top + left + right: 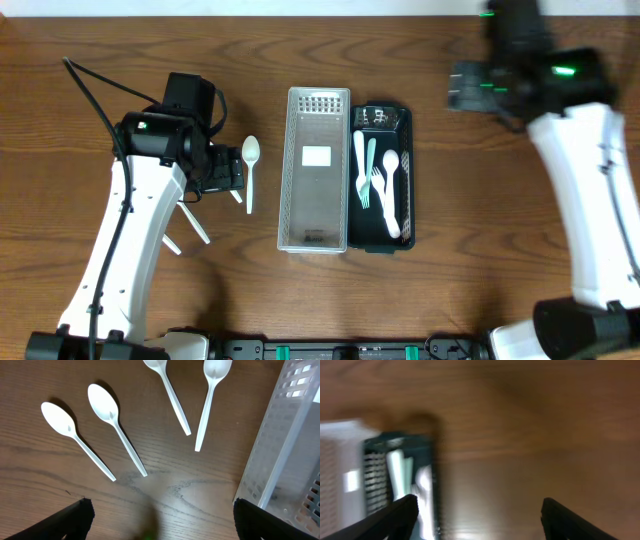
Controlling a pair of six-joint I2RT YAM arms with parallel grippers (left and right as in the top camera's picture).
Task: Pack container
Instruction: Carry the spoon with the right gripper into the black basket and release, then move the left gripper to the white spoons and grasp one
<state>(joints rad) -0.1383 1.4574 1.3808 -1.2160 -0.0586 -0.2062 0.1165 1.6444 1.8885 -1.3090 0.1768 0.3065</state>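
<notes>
Spread wide, the left gripper hangs just behind four white spoons, while the right gripper, likewise spread, has the dark cutlery tray ahead to its left.

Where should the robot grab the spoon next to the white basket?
Probably mid-handle, coming straight down with the left gripper, one finger on each side. The spoon lies flat on the table. Its handle is thin and straight with bare wood alongside, while the bowl is wider and rounded.

Probably a robotics lab, 2 robot arms over wooden table
</notes>
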